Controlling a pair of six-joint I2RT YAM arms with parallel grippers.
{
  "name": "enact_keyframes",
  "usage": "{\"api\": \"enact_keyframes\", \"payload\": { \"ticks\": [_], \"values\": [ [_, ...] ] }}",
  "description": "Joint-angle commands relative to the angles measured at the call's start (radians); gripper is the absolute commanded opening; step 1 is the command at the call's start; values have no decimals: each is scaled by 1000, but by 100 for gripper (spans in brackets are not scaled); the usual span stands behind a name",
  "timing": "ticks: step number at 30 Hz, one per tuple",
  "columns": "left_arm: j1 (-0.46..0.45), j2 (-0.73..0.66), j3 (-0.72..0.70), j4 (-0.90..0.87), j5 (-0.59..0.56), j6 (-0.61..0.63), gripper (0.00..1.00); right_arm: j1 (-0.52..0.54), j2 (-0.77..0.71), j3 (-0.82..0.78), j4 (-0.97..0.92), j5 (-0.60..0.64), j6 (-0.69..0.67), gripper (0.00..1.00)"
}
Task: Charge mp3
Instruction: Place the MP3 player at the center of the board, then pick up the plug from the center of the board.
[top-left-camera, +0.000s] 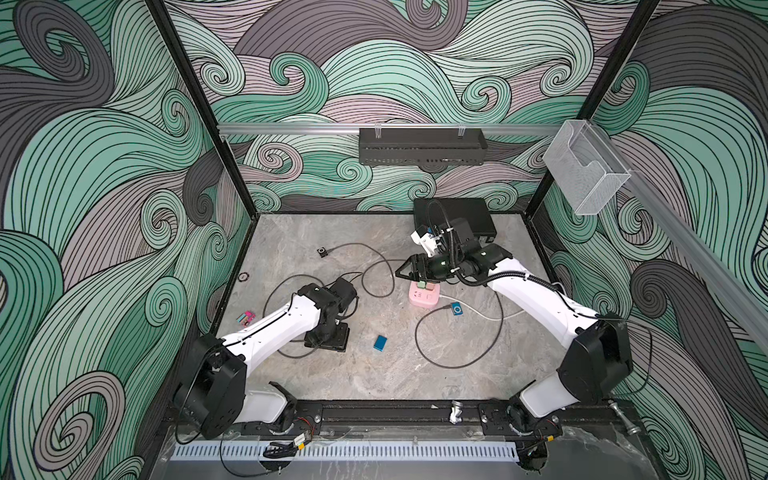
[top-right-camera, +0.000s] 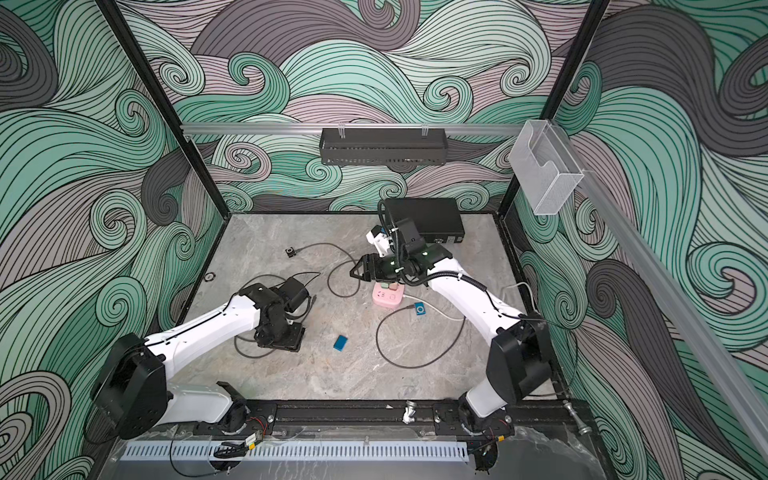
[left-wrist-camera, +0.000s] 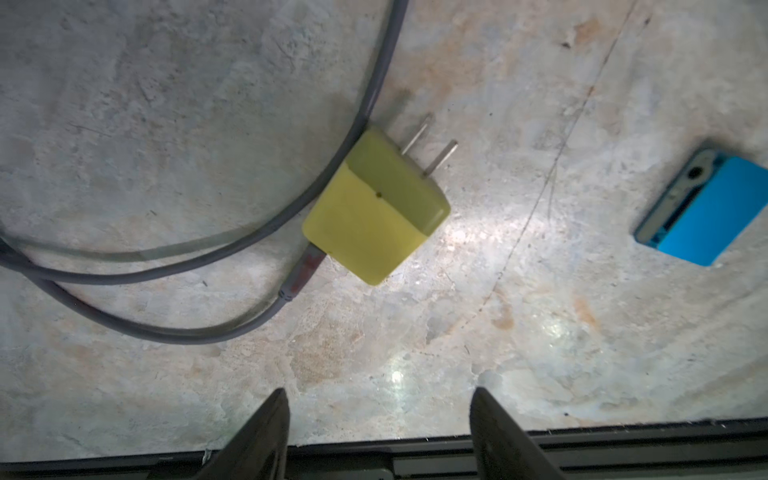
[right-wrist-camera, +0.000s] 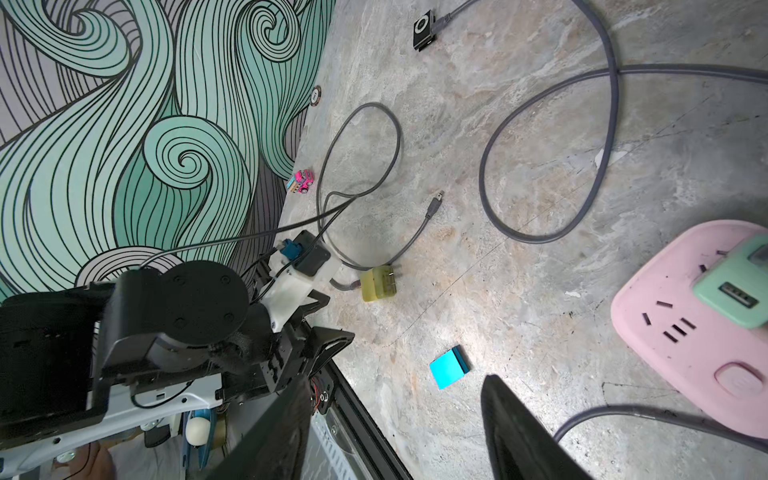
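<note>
In both top views three mp3s lie on the table: a black mp3 at the back on a cable, a cabled blue mp3 beside the one pink strip, and a loose mp3 between the arms, nearer the left. The right gripper hovers over the strip.

Left wrist: the left gripper gapes wide and empty. The single yellow charger lies ahead, slanted, prongs pointing away.

Right wrist: its jaws stand apart, holding nothing. The loose mp3 lies just ahead, the charger's free plug beyond.
</note>
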Motion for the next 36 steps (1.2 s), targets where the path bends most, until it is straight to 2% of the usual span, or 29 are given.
{"api": "enact_keyframes", "payload": {
  "ticks": [1,5,8,14,20,30,34,36],
  "values": [
    [-6,32,-28,109,-82,2,69,4,-55,-29,34,31,17,65],
    [-6,109,-21,192,-105,50,70,5,-91,-63,35,49,16,66],
    [-8,199,47,166,-151,88,70,4,-104,-82,36,49,19,66],
    [-8,304,119,155,-151,132,68,4,-121,-110,38,48,15,66],
    [-7,345,115,153,-50,149,59,4,-136,-130,32,51,2,66],
    [-8,318,85,106,57,126,66,4,-178,-158,25,62,-17,66],
    [-14,328,85,76,52,107,68,3,-190,-164,20,61,-16,67],
    [-27,313,90,54,0,83,69,4,-195,-164,19,61,-16,67]
  ]
}}
